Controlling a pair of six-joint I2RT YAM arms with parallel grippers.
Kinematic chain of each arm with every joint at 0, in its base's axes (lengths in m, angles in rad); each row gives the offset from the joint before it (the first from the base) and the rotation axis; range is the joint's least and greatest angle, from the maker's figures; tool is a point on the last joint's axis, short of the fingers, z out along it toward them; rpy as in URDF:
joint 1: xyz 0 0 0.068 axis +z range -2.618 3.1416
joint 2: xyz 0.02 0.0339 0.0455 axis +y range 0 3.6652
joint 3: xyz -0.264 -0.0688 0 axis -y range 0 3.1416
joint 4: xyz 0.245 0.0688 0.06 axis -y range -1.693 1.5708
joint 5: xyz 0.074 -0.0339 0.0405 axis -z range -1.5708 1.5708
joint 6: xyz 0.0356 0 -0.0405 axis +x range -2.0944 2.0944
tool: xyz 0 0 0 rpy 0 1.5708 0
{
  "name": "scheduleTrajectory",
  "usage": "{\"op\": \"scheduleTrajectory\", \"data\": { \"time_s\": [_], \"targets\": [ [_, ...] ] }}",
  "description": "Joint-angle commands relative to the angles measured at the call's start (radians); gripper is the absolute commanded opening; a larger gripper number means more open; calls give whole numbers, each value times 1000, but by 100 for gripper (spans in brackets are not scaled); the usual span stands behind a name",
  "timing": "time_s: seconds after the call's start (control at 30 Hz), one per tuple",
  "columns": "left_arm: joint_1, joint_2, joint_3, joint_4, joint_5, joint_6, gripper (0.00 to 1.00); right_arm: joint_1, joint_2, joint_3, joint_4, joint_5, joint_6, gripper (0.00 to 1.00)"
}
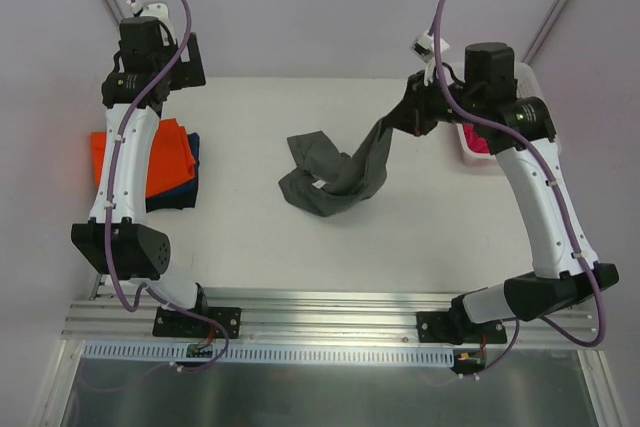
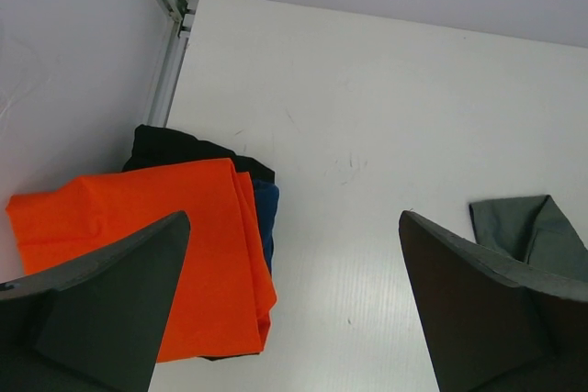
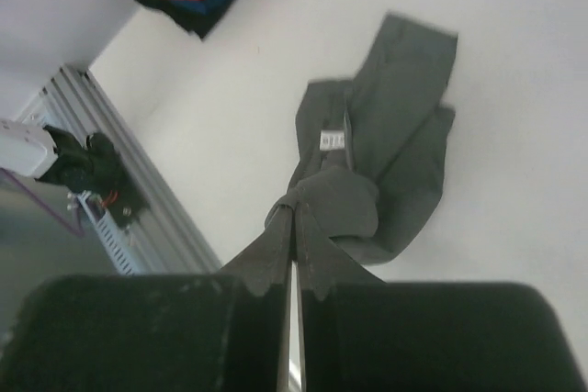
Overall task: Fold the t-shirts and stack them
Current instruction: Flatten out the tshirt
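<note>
A crumpled dark grey t-shirt [image 1: 325, 182] lies mid-table, one end pulled up and to the right into my right gripper [image 1: 402, 123]. In the right wrist view that gripper [image 3: 296, 207] is shut on a bunched edge of the grey t-shirt [image 3: 395, 126], whose white label faces up. A folded orange t-shirt [image 1: 168, 155] lies on a navy one [image 1: 190, 187] at the table's left edge. My left gripper [image 1: 185, 62] hovers open above and behind this stack, holding nothing [image 2: 294, 273]. Below it are the orange t-shirt [image 2: 184, 208] and the navy one [image 2: 265, 213]. A magenta-pink t-shirt [image 1: 478, 143] shows at the right.
The pink t-shirt sits in a white basket [image 1: 466, 155] at the table's right edge, mostly hidden behind my right arm. An aluminium rail [image 1: 330, 312] runs along the near edge, and grey walls close in on the far and left sides.
</note>
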Motion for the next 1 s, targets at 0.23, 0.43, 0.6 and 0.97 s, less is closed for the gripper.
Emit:
{"op": "scheduleTrajectory", "data": {
  "time_s": [0.23,0.43,0.6,0.97],
  "targets": [
    [3,27,53,19,29,-10,99,-96,31,-94,-392,-13,-196,68],
    [3,28,40,18,39,-12,99,-55,198,46,-237,30,-110,72],
    [3,10,20,21,5,6,99,70,490,211,-302,98,-272,68],
    [4,-59,-19,24,-30,25,99,274,847,399,-272,285,-422,61]
  ]
}}
